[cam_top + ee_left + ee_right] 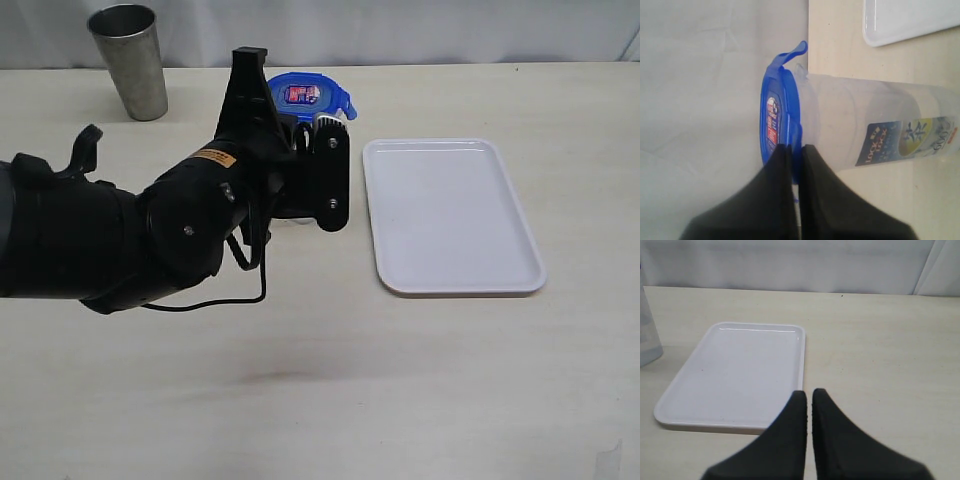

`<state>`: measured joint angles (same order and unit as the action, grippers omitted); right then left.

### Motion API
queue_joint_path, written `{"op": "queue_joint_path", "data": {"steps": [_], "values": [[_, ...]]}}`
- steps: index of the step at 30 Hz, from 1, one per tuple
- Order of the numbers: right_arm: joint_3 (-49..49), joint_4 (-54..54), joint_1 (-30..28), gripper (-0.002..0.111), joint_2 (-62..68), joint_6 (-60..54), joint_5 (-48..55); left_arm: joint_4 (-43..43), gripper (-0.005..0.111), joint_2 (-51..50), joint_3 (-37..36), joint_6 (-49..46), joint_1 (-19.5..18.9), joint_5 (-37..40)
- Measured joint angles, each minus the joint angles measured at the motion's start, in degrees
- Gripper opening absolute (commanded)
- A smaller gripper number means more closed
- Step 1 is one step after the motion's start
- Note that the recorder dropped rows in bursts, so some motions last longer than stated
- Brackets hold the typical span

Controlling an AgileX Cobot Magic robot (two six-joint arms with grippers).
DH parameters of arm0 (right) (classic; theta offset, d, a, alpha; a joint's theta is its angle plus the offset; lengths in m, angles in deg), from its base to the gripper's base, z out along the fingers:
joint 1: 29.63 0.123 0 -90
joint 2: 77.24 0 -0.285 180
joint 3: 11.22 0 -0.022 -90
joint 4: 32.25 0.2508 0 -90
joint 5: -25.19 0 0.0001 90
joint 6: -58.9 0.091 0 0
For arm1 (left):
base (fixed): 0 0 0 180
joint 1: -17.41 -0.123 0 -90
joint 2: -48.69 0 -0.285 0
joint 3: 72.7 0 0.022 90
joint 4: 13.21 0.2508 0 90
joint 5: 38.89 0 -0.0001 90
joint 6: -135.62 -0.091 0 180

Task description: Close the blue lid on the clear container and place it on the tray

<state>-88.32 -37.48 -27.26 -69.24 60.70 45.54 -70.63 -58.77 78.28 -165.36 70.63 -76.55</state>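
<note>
Nearest you is the left arm (150,235), a black bulk reaching from the table's left edge toward the middle of its far side. The bare table (400,380) runs out in front of it.

The tray (455,215) lies flat toward the right edge with nothing on it. The clear container (865,125) stands upright on the table just beside the tray's far-left corner, apart from it and mostly hidden behind the wrist in the exterior view. A steel cup (130,60) stands at the far-left corner, well apart from the work.

The blue lid (285,85) sits on the container's mouth, but one flap juts up on the side toward the tray, so it does not look fully locked.

The left gripper (796,150) is clenched at the lid's rim. A thin strip of blue shows between the fingertips, so it appears to be pinching a side flap. The right gripper (809,395) is clenched on nothing, well above the table by the tray's near edge.

You are in the closing step — the lid is on, the latching unfinished. Next you need to press the raised flap down until it seats. Then take a firm hold on the container's body rather than the lid and carry it upright across the tray's low rim — it is tall and narrow, so it will likely tip if set down crooked.
</note>
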Motion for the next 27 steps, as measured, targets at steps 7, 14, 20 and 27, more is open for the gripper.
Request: {"op": "queue_joint_path", "data": {"steps": [7,14,20,27], "values": [[0.00,0.00,0.00,0.004,0.00,0.00,0.00,-0.11,0.023,0.00,0.00,0.00,0.00,0.78],[0.00,0.00,0.00,0.004,0.00,0.00,0.00,-0.90,0.036,0.00,0.00,0.00,0.00,0.41],[0.00,0.00,0.00,0.004,0.00,0.00,0.00,-2.11,0.062,0.00,0.00,0.00,0.00,0.65],[0.00,0.00,0.00,0.004,0.00,0.00,0.00,-4.57,0.068,0.00,0.00,0.00,0.00,-1.00]]}}
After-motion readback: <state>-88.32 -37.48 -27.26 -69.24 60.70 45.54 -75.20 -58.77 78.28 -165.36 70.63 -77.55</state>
